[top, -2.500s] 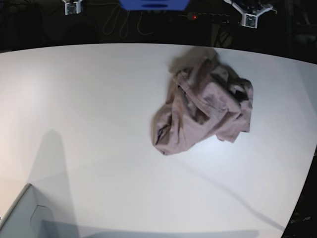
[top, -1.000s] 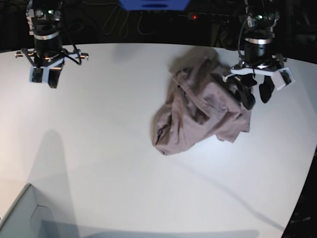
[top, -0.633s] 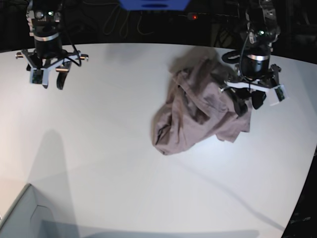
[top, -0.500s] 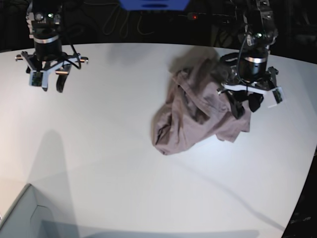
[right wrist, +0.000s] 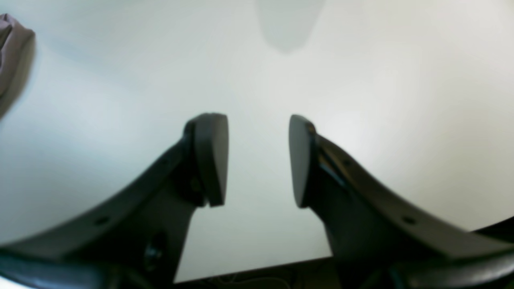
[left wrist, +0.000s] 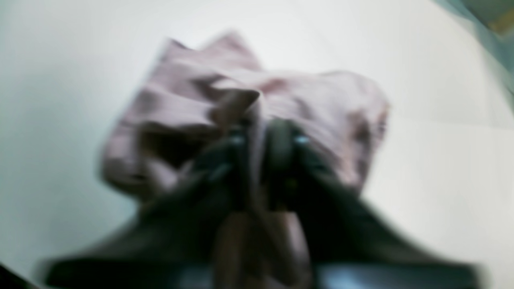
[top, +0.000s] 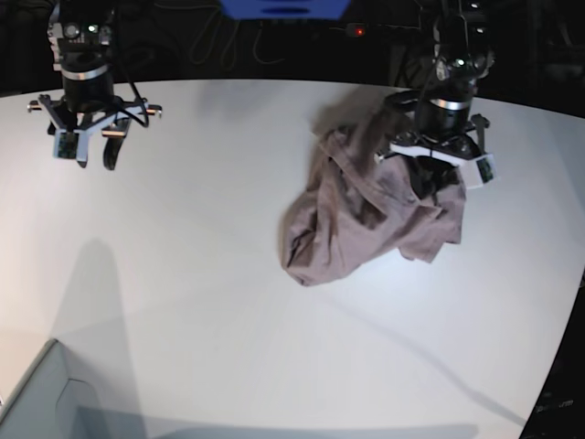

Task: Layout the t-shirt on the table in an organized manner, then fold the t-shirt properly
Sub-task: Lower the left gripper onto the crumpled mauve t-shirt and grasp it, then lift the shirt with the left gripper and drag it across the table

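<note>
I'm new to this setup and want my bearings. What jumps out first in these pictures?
A crumpled dusty mauve cotton t-shirt lies bunched right of centre on the wide matte white table. The left gripper is shut on a fold at its top edge. The right gripper hangs open over bare tabletop, far away.

My left gripper (top: 437, 183) is tilted well off straight down, its jaws pinched together on the t-shirt (top: 366, 206). My right gripper (right wrist: 257, 160) is tilted too, jaws parted with nothing between them.
</note>
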